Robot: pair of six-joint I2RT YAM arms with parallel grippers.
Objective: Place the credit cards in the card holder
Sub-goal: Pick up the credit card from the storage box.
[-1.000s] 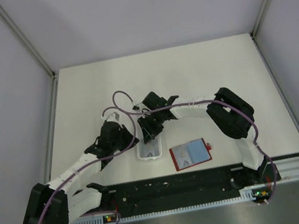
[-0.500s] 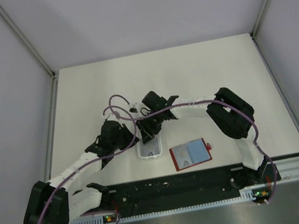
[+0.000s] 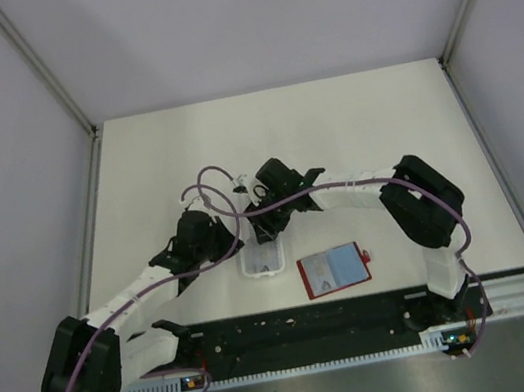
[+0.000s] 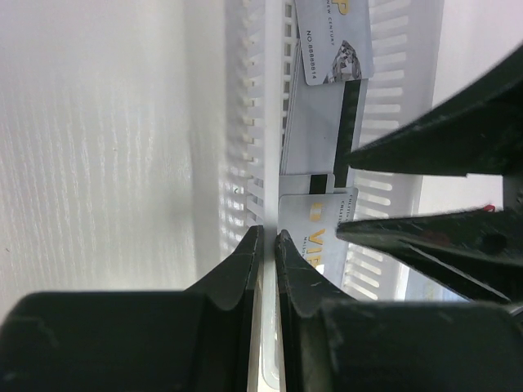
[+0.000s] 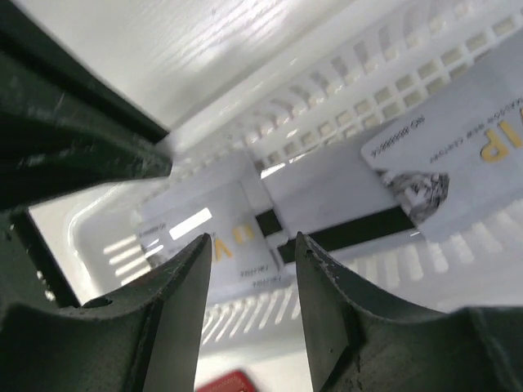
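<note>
Several grey credit cards lie in the white slotted tray (image 3: 251, 271): one with gold lettering (image 4: 314, 222), one with a black stripe (image 4: 320, 126) and one farther along (image 4: 337, 39). My left gripper (image 4: 268, 235) is shut on the tray's side wall (image 4: 245, 147); in the top view the left gripper (image 3: 233, 246) is at the tray's left side. My right gripper (image 5: 252, 241) is open, jaws astride the gold-lettered card (image 5: 214, 237) and just above it; in the top view the right gripper (image 3: 267, 223) is over the tray's far end. The red card holder (image 3: 334, 270) lies open to the tray's right.
The card holder's clasp tab (image 3: 365, 256) points right, and a corner of the holder (image 5: 233, 384) shows below the right jaws. The right fingers (image 4: 441, 151) crowd the tray beside the left gripper. The black base rail (image 3: 306, 328) runs along the near edge.
The right arm's elbow has swung right and toward the near edge, and its wrist has shifted slightly. The left gripper stays at the tray. The wallet has not moved.
</note>
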